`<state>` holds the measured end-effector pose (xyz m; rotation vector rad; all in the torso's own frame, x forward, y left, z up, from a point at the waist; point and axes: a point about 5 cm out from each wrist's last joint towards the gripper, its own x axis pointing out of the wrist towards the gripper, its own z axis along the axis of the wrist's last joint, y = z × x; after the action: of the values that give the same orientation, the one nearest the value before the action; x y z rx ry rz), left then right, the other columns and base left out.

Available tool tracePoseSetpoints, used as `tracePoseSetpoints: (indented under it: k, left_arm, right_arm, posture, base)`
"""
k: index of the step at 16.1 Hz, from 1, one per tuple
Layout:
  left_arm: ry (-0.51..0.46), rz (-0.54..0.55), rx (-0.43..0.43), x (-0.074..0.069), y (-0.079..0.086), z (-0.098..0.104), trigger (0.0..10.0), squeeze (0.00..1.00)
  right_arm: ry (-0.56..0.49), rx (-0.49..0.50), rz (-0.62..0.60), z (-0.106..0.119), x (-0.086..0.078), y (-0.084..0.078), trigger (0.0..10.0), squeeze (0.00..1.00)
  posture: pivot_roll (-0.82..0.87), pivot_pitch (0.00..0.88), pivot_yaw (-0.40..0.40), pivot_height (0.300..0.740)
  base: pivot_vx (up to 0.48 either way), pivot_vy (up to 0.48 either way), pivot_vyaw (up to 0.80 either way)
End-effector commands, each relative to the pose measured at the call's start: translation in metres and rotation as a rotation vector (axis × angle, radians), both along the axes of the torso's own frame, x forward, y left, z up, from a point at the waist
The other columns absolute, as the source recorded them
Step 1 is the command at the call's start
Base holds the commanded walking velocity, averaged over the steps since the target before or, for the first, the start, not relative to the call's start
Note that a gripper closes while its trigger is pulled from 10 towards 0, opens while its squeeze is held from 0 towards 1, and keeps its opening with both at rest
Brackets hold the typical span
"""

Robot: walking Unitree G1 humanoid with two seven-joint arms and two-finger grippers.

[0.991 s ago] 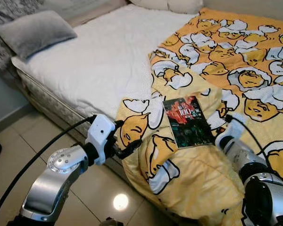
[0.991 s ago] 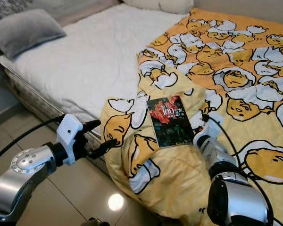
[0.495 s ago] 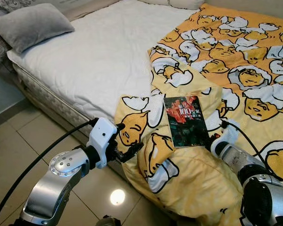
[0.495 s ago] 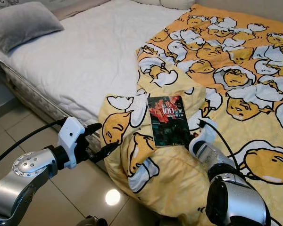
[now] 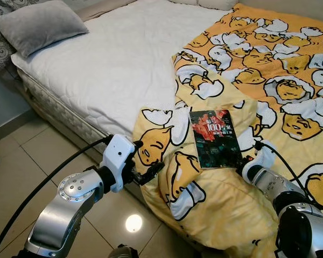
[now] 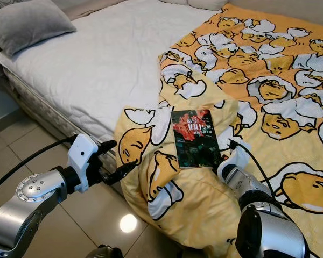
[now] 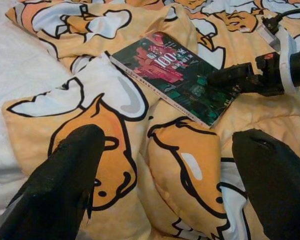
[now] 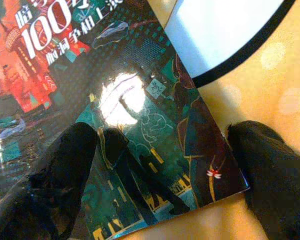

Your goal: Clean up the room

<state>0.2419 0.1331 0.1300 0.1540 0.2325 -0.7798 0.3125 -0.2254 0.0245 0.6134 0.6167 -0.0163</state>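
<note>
A dark paperback book (image 5: 214, 138) with a red and green cover lies flat on the yellow egg-print blanket (image 5: 269, 80) near the bed's edge. My right gripper (image 8: 155, 190) is open at the book's near right corner. One finger (image 8: 55, 185) rests over the cover and the other finger (image 8: 270, 170) lies on the blanket beside it. From the left wrist view the same right gripper (image 7: 225, 77) lies low on that corner. My left gripper (image 5: 152, 152) hovers open beside the blanket's hanging fold, to the left of the book, holding nothing.
The white mattress (image 5: 107, 70) stretches to the left of the blanket, with a grey pillow (image 5: 40, 24) at its far left corner. Beige floor tiles (image 5: 21, 166) lie below the bed's edge. The blanket drapes over the edge towards the floor.
The right gripper has edged a little closer onto the book's near corner. The view has shifted slightly. The left arm has hardly moved.
</note>
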Motion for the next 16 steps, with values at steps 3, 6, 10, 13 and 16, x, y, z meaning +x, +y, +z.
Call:
tracePoseSetpoints:
  k: [3, 6, 10, 13, 16]
  left_arm:
    - [-0.007, 0.003, 0.005, 0.002, 0.0, 0.002, 10.0, 0.48]
    - [-0.011, 0.013, -0.014, 0.005, 0.0, 0.003, 10.0, 0.48]
    - [-0.009, 0.019, -0.019, 0.005, -0.002, 0.001, 10.0, 0.48]
    - [-0.008, 0.018, -0.013, 0.004, -0.002, 0.0, 10.0, 0.48]
    - [-0.006, 0.015, -0.006, 0.002, 0.0, 0.0, 10.0, 0.48]
  right_arm:
    - [-0.015, 0.302, -0.027, -0.004, -0.003, 0.021, 10.0, 0.0]
    - [-0.102, 0.486, 0.006, 0.012, 0.004, 0.022, 10.0, 0.0]
    - [-0.043, 0.432, 0.112, 0.007, -0.003, 0.025, 10.0, 0.0]
    - [0.098, 0.236, 0.193, -0.019, -0.02, 0.036, 10.0, 0.0]
    - [0.092, 0.276, 0.187, -0.021, -0.02, 0.045, 10.0, 0.0]
  posture:
    - [-0.01, 0.104, 0.049, 0.74]
    - [-0.02, 0.1, 0.044, 0.74]
    - [-0.02, 0.095, 0.033, 0.74]
    - [-0.01, 0.098, 0.032, 0.74]
    - [0.0, 0.097, 0.041, 0.74]
  base:
    - [0.0, 0.0, 0.0]
    - [0.0, 0.0, 0.0]
    - [0.0, 0.0, 0.0]
    - [0.0, 0.0, 0.0]
    - [0.0, 0.0, 0.0]
